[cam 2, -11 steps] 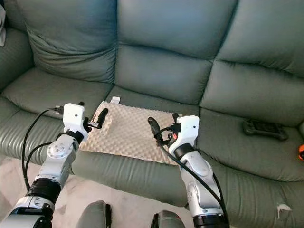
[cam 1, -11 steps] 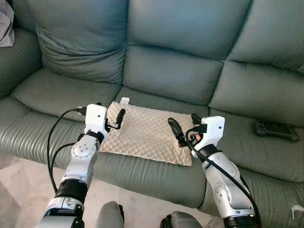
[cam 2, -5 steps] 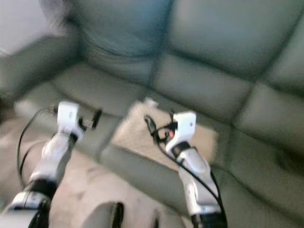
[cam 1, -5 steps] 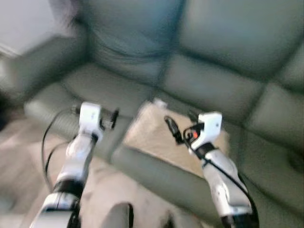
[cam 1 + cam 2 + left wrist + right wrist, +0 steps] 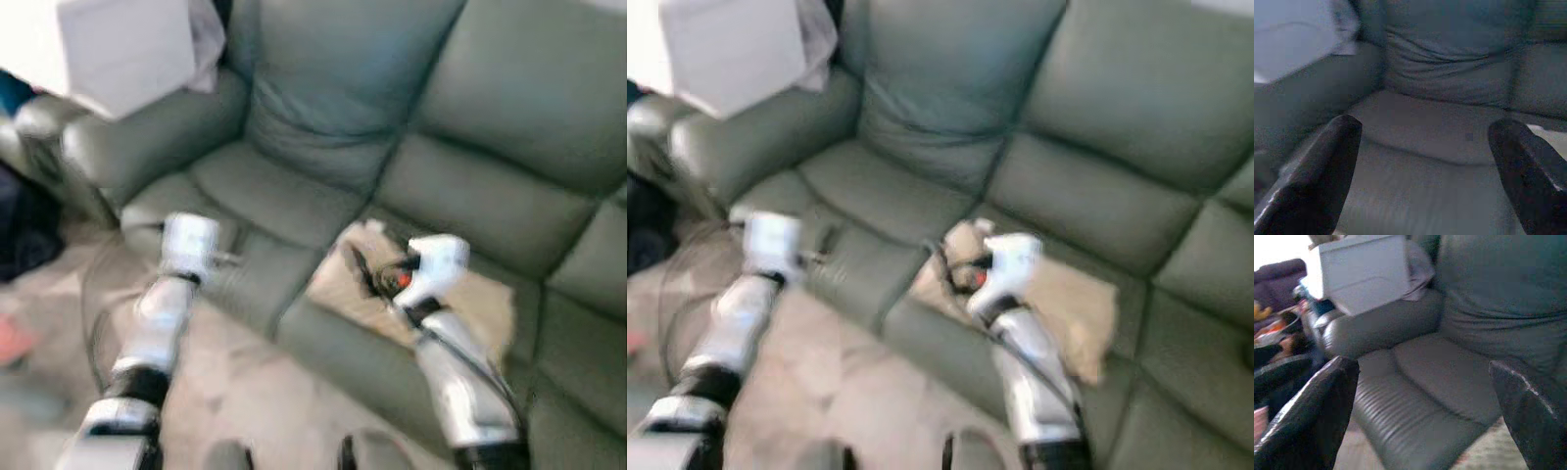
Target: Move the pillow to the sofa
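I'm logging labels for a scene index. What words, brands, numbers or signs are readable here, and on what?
None can be read.
White box on the sofa arm: its faces look blank, and the picture is blurred.
Pillow on the sofa: no readable tag.
Right gripper: a red spot beside it, no lettering legible.

— How many pillows are lying out there?
— One beige pillow (image 5: 470,304) is lying on the seat of one green sofa (image 5: 460,108).
— And how many arms are showing?
— Two silver arms are reaching forward, each carrying one gripper: the left gripper (image 5: 1425,171) and the right gripper (image 5: 1425,411). Each one is showing two black fingers (image 5: 1317,171), so four fingers in all, spread wide apart.
— Anything else being counted?
— One white box (image 5: 122,49) is sitting at the armrest end, and one grey cloth (image 5: 208,54) is hanging beside it. The head views are blurring, so smaller things are staying uncounted.
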Tool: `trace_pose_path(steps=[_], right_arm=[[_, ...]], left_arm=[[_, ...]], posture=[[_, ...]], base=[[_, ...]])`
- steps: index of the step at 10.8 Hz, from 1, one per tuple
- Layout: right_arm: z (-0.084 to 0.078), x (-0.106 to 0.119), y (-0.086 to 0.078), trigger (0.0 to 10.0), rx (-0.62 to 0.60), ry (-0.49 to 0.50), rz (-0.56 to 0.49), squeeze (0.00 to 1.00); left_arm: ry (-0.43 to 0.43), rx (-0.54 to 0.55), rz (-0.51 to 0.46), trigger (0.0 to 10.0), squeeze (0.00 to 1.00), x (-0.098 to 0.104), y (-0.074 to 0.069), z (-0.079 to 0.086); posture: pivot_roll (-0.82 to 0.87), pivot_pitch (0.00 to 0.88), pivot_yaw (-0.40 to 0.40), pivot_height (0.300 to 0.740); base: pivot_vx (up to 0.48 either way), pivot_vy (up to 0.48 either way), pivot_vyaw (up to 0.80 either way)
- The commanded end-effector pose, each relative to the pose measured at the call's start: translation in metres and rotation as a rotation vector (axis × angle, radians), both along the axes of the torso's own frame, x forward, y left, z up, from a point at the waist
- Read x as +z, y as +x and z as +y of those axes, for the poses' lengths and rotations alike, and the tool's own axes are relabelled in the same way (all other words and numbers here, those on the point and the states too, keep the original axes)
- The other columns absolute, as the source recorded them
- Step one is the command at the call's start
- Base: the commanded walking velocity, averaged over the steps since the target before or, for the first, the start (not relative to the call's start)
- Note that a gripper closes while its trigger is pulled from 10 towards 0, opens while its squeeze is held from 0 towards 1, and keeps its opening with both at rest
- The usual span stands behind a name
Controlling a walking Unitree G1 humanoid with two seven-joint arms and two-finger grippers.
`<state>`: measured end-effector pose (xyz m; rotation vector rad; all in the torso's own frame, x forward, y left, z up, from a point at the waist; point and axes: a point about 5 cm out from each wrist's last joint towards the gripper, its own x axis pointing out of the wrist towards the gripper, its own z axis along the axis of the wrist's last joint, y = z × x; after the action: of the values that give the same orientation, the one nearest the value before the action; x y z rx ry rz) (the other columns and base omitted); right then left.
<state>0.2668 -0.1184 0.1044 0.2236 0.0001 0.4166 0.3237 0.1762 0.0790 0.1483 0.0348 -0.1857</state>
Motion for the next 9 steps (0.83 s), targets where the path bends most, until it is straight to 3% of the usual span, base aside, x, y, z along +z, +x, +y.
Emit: trace_pose_path(steps=[1,9], right_arm=[[-0.0072,0.0025,0.0005,10.0,-0.016,-0.017,-0.016,0.00],[-0.0016,0.0052,-0.0023,10.0,0.014,-0.026,-0.041,0.00]], left_arm=[[-0.007,-0.013,0.010,10.0,0.00,-0.0034,-0.0014,-0.0064],[0.026,0.008,0.009,10.0,0.00,-0.0046,0.0001,-0.0055]], posture=[[-0.12,0.085,-0.031,0.740],[-0.12,0.103,-0.016,0.740]], base=[[0.000,0.480,0.79],[0.000,0.480,0.79]])
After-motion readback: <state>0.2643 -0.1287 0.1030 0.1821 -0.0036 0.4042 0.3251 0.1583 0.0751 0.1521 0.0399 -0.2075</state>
